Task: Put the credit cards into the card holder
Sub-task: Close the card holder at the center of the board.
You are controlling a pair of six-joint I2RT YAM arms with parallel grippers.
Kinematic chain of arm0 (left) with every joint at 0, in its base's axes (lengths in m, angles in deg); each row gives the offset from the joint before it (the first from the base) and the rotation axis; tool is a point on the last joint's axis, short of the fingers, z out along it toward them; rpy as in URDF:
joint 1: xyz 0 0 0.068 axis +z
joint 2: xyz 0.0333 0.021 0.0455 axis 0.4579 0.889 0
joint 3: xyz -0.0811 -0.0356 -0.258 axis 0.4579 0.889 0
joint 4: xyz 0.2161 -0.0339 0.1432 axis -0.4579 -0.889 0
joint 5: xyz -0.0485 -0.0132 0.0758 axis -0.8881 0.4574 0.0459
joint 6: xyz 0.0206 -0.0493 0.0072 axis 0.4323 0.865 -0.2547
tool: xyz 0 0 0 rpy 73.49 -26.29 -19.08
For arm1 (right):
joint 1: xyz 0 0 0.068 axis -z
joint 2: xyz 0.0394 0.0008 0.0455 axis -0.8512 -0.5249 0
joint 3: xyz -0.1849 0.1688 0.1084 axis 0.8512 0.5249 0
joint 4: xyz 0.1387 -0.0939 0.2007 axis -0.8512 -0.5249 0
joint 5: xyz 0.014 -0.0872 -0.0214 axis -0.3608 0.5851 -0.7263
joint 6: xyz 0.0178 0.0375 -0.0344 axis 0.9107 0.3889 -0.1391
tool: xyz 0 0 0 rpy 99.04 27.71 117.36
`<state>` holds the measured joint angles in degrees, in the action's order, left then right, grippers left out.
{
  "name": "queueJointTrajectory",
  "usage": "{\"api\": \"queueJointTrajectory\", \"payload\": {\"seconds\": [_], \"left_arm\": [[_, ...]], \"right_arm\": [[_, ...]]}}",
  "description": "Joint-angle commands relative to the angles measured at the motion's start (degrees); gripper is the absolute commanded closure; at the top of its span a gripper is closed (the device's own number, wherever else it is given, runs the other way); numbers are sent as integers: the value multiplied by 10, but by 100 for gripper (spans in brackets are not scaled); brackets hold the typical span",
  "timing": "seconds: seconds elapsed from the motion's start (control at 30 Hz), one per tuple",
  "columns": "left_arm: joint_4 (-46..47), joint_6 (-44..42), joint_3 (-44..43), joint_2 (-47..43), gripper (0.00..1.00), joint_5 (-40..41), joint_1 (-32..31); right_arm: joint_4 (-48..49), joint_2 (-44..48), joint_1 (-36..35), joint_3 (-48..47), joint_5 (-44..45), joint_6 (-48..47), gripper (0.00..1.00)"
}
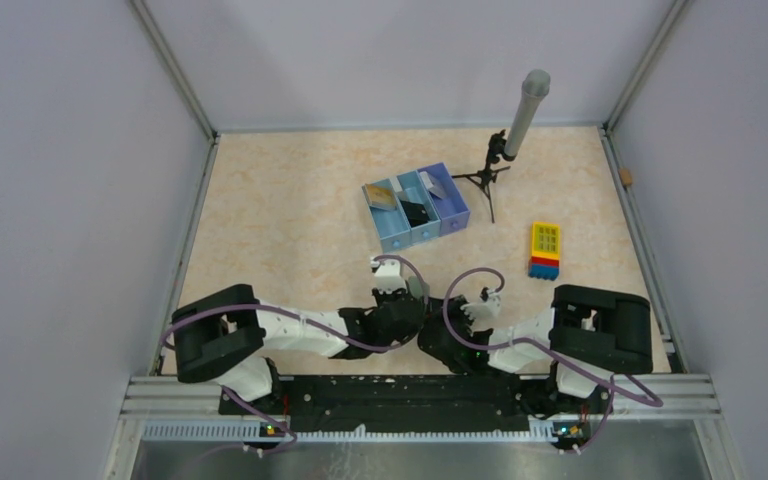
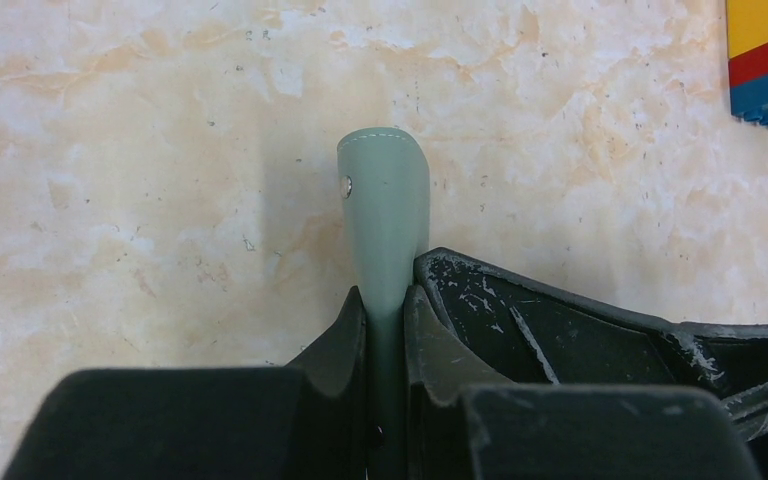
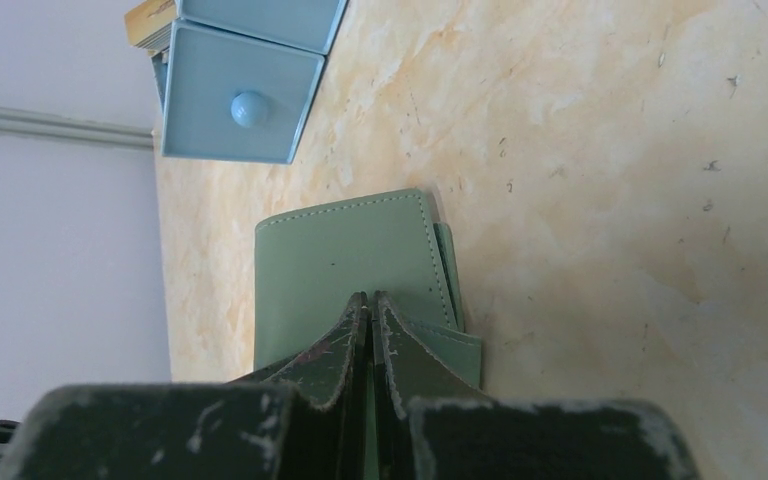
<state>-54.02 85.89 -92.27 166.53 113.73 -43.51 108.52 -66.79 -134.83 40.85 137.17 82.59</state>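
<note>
Grey-green and stitched along its edge, the card holder [image 2: 385,220] sits pinched between both arms at the near middle of the marbled table [image 1: 290,200]. The left gripper [image 2: 385,310] has its fingers clamped narrowly on it; from that wrist I see the holder edge-on, folded, with a small metal stud on its side. The right gripper [image 3: 370,305] comes in from the other side, its fingers pressed almost together on a thin flap of the same holder, whose flat outer face spreads beyond the fingertips. The two grippers are just beside each other. Farther back stands a blue three-compartment tray [image 1: 400,242] holding small flat things I cannot make out. A coloured brick block [image 1: 545,250] lies to the right, near a microphone stand [image 1: 520,120].
</note>
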Motion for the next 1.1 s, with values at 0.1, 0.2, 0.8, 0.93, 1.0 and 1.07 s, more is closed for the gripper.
{"api": "queueJointTrajectory", "payload": {"seconds": [0.1,0.2,0.8,0.93,1.0,1.07], "left_arm": [[36,29,13,71,100,-109,-2],[38,32,16,71,100,-107,-2],[-96,167,48,22,97,-25,14],[-104,162,45,18,80,-24,25],[-110,140,36,15,61,-26,33],[-121,121,28,7,38,-25,40]], "right_arm": [[72,-47,-90,-53,-338,2,100],[77,-50,-92,-53,-337,4,100],[-565,299,-88,-82,-25,-23,67],[-588,348,-62,-83,-13,-94,59],[-555,367,-28,-77,-33,-186,53],[-498,387,24,-60,-81,-286,46]]}}
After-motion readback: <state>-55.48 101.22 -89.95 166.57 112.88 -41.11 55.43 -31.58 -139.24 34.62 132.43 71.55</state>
